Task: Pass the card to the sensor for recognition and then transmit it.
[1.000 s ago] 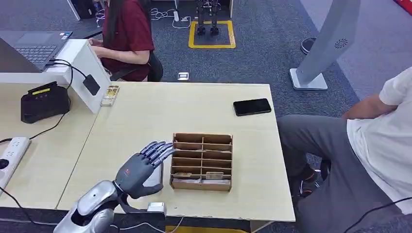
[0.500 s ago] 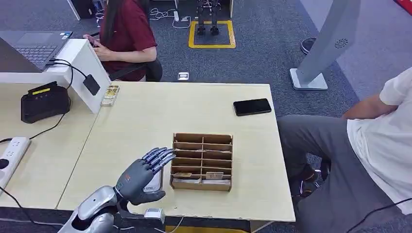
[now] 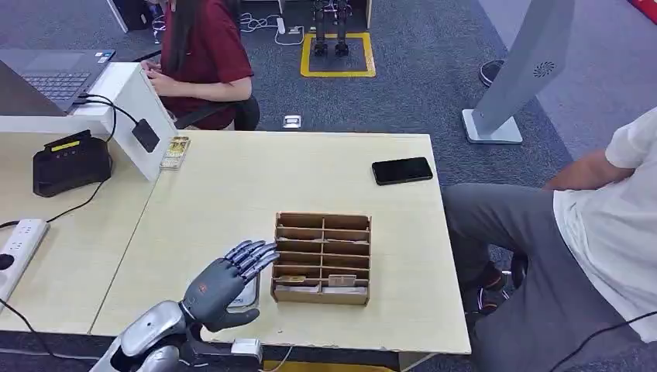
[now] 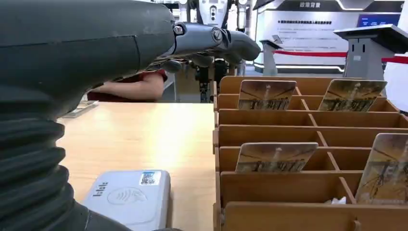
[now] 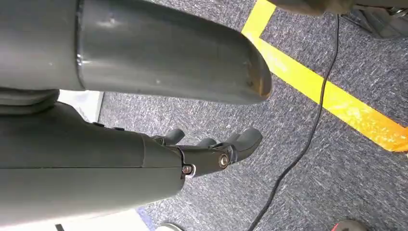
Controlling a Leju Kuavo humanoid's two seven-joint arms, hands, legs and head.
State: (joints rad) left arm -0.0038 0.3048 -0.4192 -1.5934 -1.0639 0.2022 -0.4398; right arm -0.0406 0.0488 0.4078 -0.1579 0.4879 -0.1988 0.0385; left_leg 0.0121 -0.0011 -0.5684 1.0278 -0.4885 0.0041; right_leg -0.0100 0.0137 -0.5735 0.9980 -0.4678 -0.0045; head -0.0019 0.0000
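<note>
Left robot hand (image 3: 226, 280) hovers over the near-left part of the pale wooden surface (image 3: 232, 186), fingers spread and straight, holding nothing. It sits above the flat white card reader with a contactless symbol (image 4: 129, 196), which lies just beside the brown wooden slotted card rack (image 3: 322, 257). Fingertips reach toward the rack's left edge; whether they touch it I cannot tell.

Cards are in the rack, standing tilted in their slots so the top edges stick out. That is likely there to make pinching easy. The left wrist view shows four printed cards (image 4: 273, 157) in separate compartments, none lifted.

Right robot hand (image 5: 211, 151) hangs by the robot's side over grey carpet, fingers loosely apart, nothing in them.

Judgement: task is at the start, no card picked yet. Reader placement next to the rack keeps the pick-to-scan move short. The open palm over the reader looks like a pre-grasp pose for the near-row cards.

Seated person in a white shirt (image 3: 612, 225) at the right side of the surface is the probable recipient. A black phone (image 3: 402, 170) lies on the far right, well clear.
</note>
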